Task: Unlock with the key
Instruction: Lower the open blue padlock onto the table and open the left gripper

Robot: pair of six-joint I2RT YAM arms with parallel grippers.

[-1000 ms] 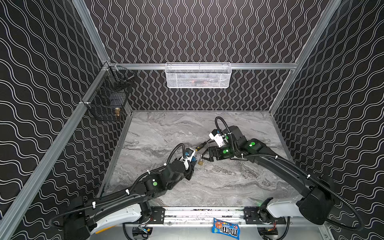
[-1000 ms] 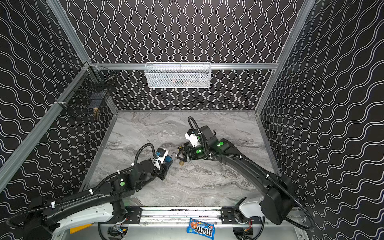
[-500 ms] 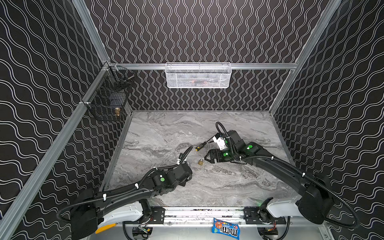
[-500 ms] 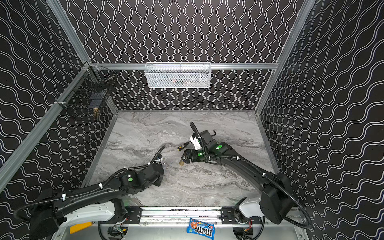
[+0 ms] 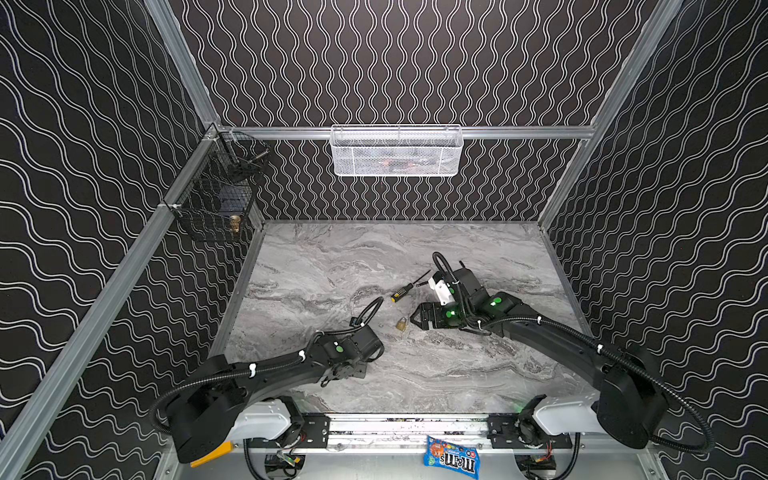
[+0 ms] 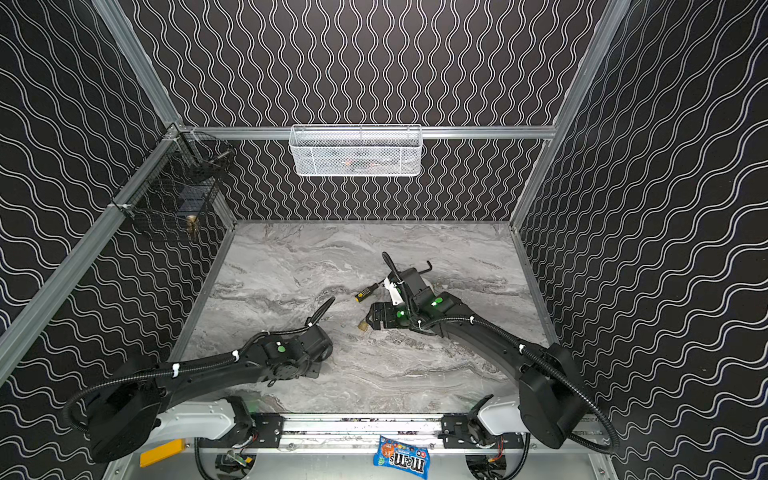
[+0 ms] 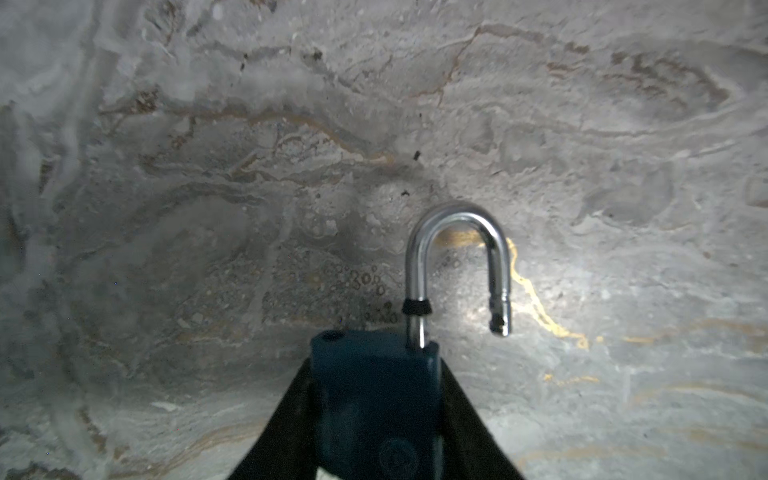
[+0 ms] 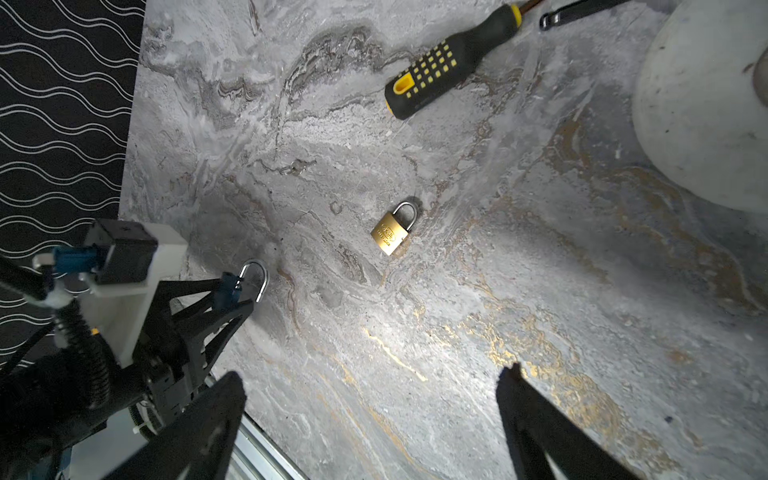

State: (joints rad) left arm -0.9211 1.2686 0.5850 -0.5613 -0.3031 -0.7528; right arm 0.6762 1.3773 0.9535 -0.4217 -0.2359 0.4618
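One small silvery key (image 8: 297, 167) lies flat on the marbled grey tabletop (image 8: 478, 299), free of both grippers. In the right wrist view it sits between the screwdriver (image 8: 440, 66) and the blue padlock (image 7: 374, 399), apart from each. In both top views it is too small to make out.

The left gripper (image 8: 235, 297) is pinching the blue padlock by its body, one finger on either side, low over the tabletop. The padlock's steel shackle (image 7: 457, 226) is sprung open, its free end clear of the body.

A brass padlock (image 8: 390, 232) (image 5: 401, 323) lies on its side near the key, shackle closed. The right gripper (image 8: 372, 374) (image 5: 415, 320) is just beside the brass padlock in both top views. Its jaws are spread wide with only bare tabletop between them.

The black-and-yellow-handled screwdriver lies further back on the tabletop (image 6: 366, 293), and the end of a black hex key (image 8: 582, 9) shows just past its shaft.

On the back wall hangs a white wire basket (image 5: 397, 151), and on the left wall a black one (image 5: 216, 203). A blue sweet packet (image 5: 451, 455) lies in front of the rail that carries the arms.
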